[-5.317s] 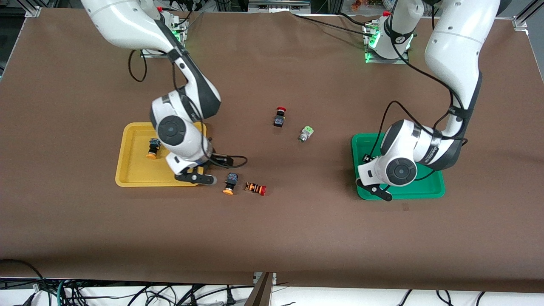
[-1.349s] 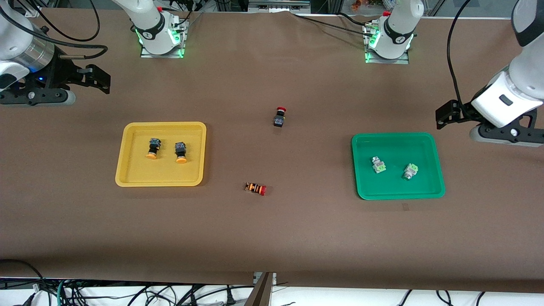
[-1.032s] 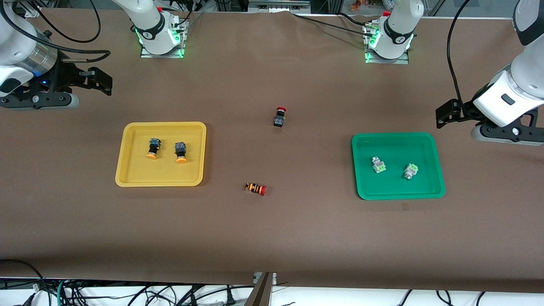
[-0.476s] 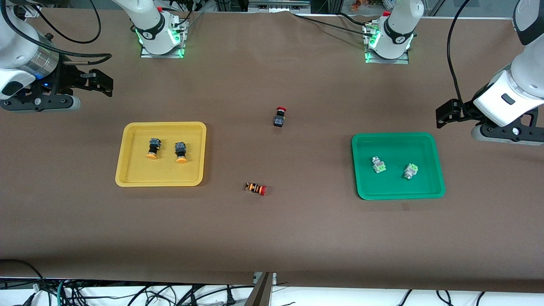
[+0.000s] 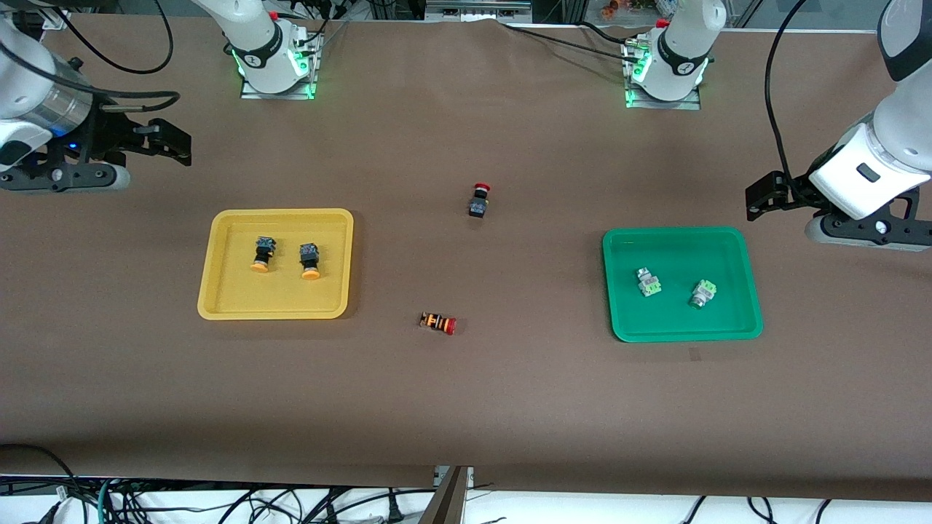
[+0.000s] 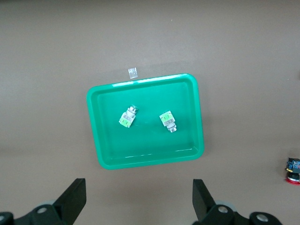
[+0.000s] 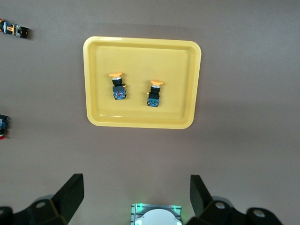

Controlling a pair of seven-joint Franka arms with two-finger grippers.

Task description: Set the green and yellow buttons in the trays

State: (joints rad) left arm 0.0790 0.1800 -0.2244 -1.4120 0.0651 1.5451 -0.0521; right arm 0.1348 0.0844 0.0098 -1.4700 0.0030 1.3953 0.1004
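Observation:
Two yellow buttons (image 5: 262, 254) (image 5: 309, 260) lie side by side in the yellow tray (image 5: 275, 314). Two green buttons (image 5: 647, 282) (image 5: 703, 293) lie in the green tray (image 5: 677, 320). My right gripper (image 5: 171, 142) is open and empty, up over the bare table at the right arm's end; its wrist view shows the yellow tray (image 7: 178, 70) and both buttons (image 7: 117, 85) (image 7: 154, 93) under the gripper (image 7: 136, 199). My left gripper (image 5: 761, 198) is open and empty over the left arm's end; its wrist view shows the green tray (image 6: 93, 136) with both buttons (image 6: 126, 117) (image 6: 168, 121) under the gripper (image 6: 138, 206).
A red-capped black switch (image 5: 478, 200) stands on the table between the trays, farther from the front camera. A red-capped orange-and-black striped switch (image 5: 438, 322) lies nearer to it. A small clear tape piece (image 6: 133, 72) lies on the table by the green tray.
Since 5.3 s ago the second yellow and second green button have gone from the table into their trays, and both arms have pulled back to the table's ends. Lately the right gripper drifts slightly.

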